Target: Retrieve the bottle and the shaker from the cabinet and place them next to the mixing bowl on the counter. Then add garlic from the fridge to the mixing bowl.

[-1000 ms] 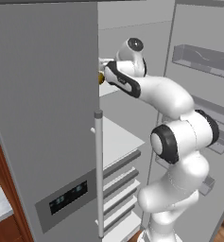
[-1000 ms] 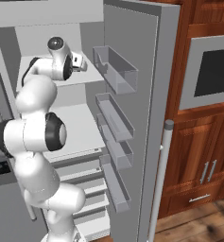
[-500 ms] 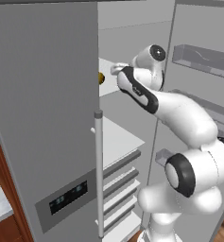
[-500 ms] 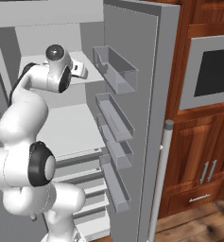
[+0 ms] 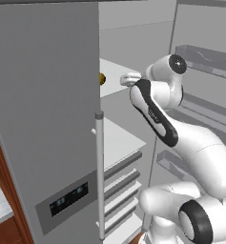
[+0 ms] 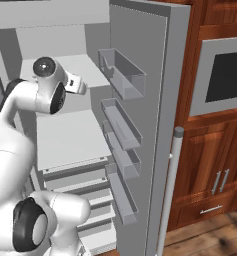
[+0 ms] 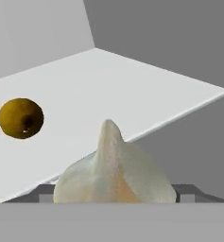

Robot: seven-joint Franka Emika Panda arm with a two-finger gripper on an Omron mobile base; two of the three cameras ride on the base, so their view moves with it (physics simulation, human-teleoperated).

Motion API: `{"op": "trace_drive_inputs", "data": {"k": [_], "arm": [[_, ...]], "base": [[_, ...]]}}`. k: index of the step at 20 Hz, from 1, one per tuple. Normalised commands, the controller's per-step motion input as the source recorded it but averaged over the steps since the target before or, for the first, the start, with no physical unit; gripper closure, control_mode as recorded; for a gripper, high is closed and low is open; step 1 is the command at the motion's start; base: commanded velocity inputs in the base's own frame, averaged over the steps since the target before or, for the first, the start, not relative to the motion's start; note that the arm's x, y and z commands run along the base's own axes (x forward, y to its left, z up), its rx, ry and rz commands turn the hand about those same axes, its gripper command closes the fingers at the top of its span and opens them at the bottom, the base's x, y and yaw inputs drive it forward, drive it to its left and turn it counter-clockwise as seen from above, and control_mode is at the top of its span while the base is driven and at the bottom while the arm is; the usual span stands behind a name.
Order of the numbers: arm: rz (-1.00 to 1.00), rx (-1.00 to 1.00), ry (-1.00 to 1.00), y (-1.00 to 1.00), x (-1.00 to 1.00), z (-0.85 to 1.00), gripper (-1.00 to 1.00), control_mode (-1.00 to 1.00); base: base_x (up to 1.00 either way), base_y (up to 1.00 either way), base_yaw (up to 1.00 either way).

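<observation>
The garlic, a pale cream bulb with a pointed top, sits close up at the bottom of the hand view, between my fingers. My gripper is shut on it, and the bulb hides the fingertips. The hand hangs just off the front edge of the upper fridge shelf, which shows in the right base view as the white shelf behind the gripper. The bottle, the shaker and the mixing bowl are out of view.
A round yellow-brown fruit lies on the same shelf, peeking past the closed left door as the fruit. The open right door carries several bins. A wood cabinet with an oven stands to the right.
The hand has drawn back out of the fridge, away from the shelf and the fruit, with the garlic in its grip. The elbow has swung down and forward.
</observation>
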Motion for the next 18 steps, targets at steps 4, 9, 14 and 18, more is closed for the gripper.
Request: {"op": "trace_drive_inputs", "data": {"k": [4,9,14,18], "arm": [[0.0,0.0,0.0,-0.01,-1.0,0.0,1.0,-1.0],[0.0,0.0,-0.01,0.02,-0.96,0.01,1.0,-1.0],[0.0,0.0,0.0,0.07,-0.69,-0.01,1.0,-1.0],[0.0,0.0,0.0,0.07,-0.02,-0.01,1.0,-1.0]], "base": [[0.0,0.0,0.0],[0.0,0.0,0.0],[0.0,0.0,0.0],[0.0,0.0,0.0]]}}
